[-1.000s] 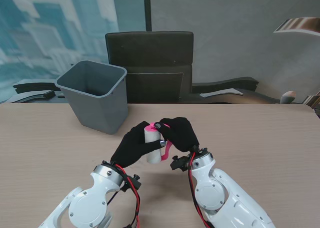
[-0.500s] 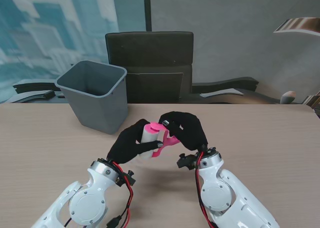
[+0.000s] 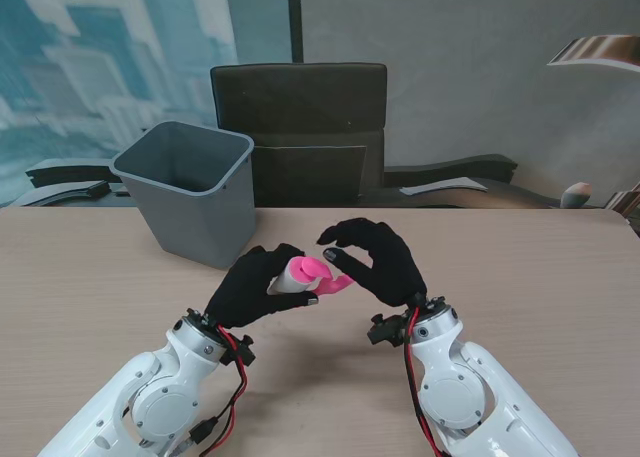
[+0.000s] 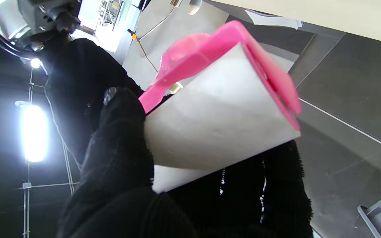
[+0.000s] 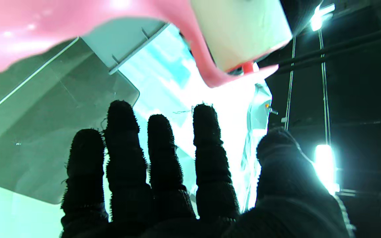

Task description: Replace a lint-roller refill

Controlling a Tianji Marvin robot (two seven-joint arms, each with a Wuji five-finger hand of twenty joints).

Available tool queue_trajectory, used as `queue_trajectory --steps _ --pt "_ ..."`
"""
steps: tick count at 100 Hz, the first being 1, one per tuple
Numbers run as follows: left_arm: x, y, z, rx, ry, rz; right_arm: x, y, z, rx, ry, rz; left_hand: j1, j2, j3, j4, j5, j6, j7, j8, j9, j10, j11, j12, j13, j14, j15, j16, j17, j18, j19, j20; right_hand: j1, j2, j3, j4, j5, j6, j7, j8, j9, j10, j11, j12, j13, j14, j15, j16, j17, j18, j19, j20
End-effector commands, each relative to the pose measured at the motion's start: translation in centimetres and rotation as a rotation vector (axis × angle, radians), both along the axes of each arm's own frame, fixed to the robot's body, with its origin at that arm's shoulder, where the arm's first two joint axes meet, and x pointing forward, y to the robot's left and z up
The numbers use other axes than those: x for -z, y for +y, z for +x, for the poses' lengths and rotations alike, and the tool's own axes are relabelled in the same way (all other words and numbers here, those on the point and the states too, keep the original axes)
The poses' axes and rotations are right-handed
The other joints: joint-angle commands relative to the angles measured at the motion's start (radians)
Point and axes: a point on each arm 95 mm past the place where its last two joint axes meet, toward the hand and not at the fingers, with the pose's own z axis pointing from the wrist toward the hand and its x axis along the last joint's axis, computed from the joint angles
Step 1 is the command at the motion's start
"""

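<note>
In the stand view my left hand (image 3: 250, 285) is shut around the white refill roll (image 3: 287, 277) of a pink lint roller (image 3: 326, 277). It holds the roller above the table, tipped almost flat, with the pink handle pointing toward my right hand (image 3: 375, 260). The right hand hovers just right of the handle with its fingers spread and nothing in them. The left wrist view shows the white refill roll (image 4: 220, 129) under a pink end cap (image 4: 270, 76), with my gloved thumb (image 4: 117, 155) pressing on the roll. In the right wrist view the fingers (image 5: 164, 155) stand apart from the pink handle (image 5: 45, 29).
A grey waste bin (image 3: 190, 192) stands on the table (image 3: 520, 267) at the far left, close to my left hand. A dark office chair (image 3: 300, 127) sits behind the table's far edge.
The roller tipped from upright to nearly flat as my left hand drew it left. My right hand let go of the pink handle, opened and shifted right.
</note>
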Motion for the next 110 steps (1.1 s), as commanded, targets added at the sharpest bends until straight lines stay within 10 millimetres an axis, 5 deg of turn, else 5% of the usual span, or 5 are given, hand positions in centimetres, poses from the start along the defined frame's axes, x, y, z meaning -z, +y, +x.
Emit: queue_trajectory --steps 1,22,36,51,110 --pt "-0.1 0.1 0.2 0.005 0.002 0.003 0.3 0.0 -0.3 -0.014 -0.001 -0.049 0.161 0.129 0.154 0.032 0.066 -0.198 0.112 0.018 0.058 -0.054 0.027 0.019 0.049 -0.020 0.027 0.016 0.004 -0.028 0.036 -0.007 0.041 -0.052 0.023 0.047 -0.042 -0.032 -0.017 -0.016 -0.048 -0.029 -0.011 -0.013 -0.035 -0.154 -0.030 -0.010 -0.023 -0.012 -0.026 0.010" --pt "-0.1 0.1 0.2 0.008 -0.002 0.000 0.7 0.2 -0.2 -0.037 0.012 -0.095 0.159 0.130 0.156 0.032 0.066 -0.200 0.111 0.019 0.058 -0.056 0.026 0.019 0.051 -0.022 0.025 0.015 0.009 -0.029 0.035 -0.008 0.106 -0.122 0.068 0.025 -0.069 -0.044 0.030 -0.066 -0.058 -0.029 -0.007 0.001 -0.046 -0.157 -0.043 -0.005 -0.037 -0.004 -0.051 0.026" --pt "-0.1 0.1 0.2 0.008 -0.001 -0.007 0.8 0.3 -0.2 -0.038 0.008 -0.101 0.156 0.132 0.156 0.031 0.063 -0.202 0.111 0.021 0.057 -0.058 0.026 0.020 0.051 -0.025 0.024 0.015 0.009 -0.029 0.036 -0.008 0.162 -0.142 0.093 0.008 -0.108 -0.055 0.218 -0.196 -0.040 -0.035 0.000 0.013 -0.031 -0.158 -0.035 0.003 -0.028 0.000 -0.056 0.046" --pt "-0.1 0.0 0.1 0.006 0.002 -0.018 0.8 0.4 -0.1 -0.039 0.004 -0.098 0.155 0.133 0.156 0.030 0.062 -0.203 0.112 0.022 0.056 -0.060 0.027 0.021 0.050 -0.026 0.025 0.016 0.009 -0.029 0.035 -0.009 0.117 -0.143 0.177 -0.012 -0.100 -0.051 0.238 -0.205 -0.028 -0.038 0.007 0.018 -0.022 -0.158 -0.026 0.007 -0.024 0.001 -0.056 0.046" --pt "0.0 -0.2 0.1 0.022 0.009 -0.027 1.3 1.1 0.0 -0.057 0.023 -0.089 0.154 0.133 0.157 0.030 0.062 -0.208 0.113 0.022 0.057 -0.062 0.026 0.021 0.052 -0.030 0.023 0.017 0.011 -0.033 0.035 -0.011 0.088 -0.161 0.196 -0.017 -0.069 -0.039 0.217 -0.185 -0.016 -0.038 0.017 0.025 -0.009 -0.158 -0.015 0.013 -0.020 0.002 -0.052 0.048"
